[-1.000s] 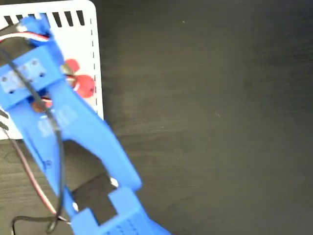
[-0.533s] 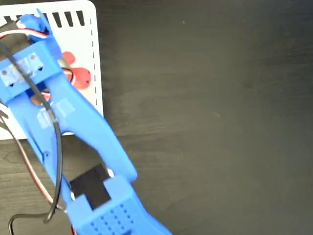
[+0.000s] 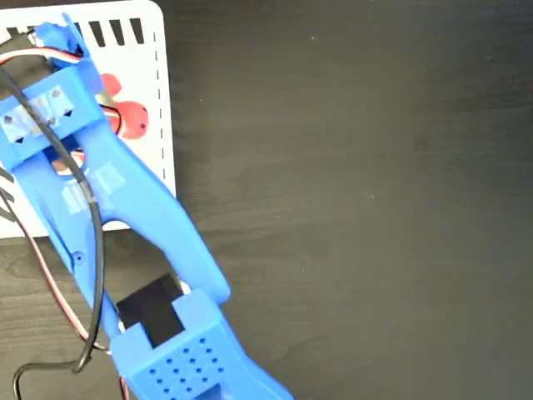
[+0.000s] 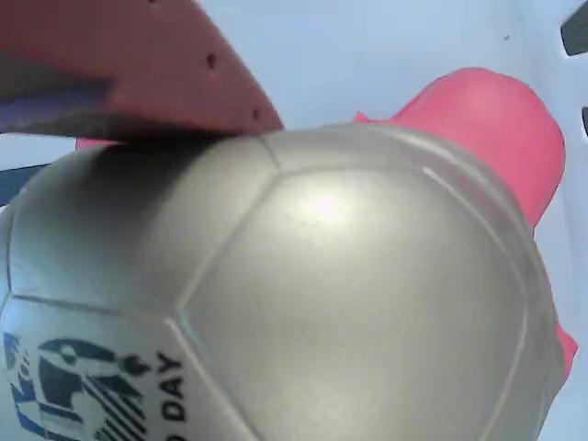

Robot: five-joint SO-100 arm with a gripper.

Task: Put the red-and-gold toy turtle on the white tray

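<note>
Blue plastic arm (image 3: 108, 208) slants over the white tray (image 3: 160, 92); its jaws press the turtle (image 4: 303, 303), smooth domed shell, soft red body.

Fixed view overhead, looking straight down — wrist view pressed close to the turtle (image 4: 303, 303), both sharing the white tray (image 3: 162, 75)

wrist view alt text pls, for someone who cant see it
A close-up of the toy turtle's shiny domed shell fills most of the frame, with dark printed lettering at lower left. A coral-red part of the turtle pokes out at upper right over the white tray, and a reddish finger lies across the shell's top left.
</note>
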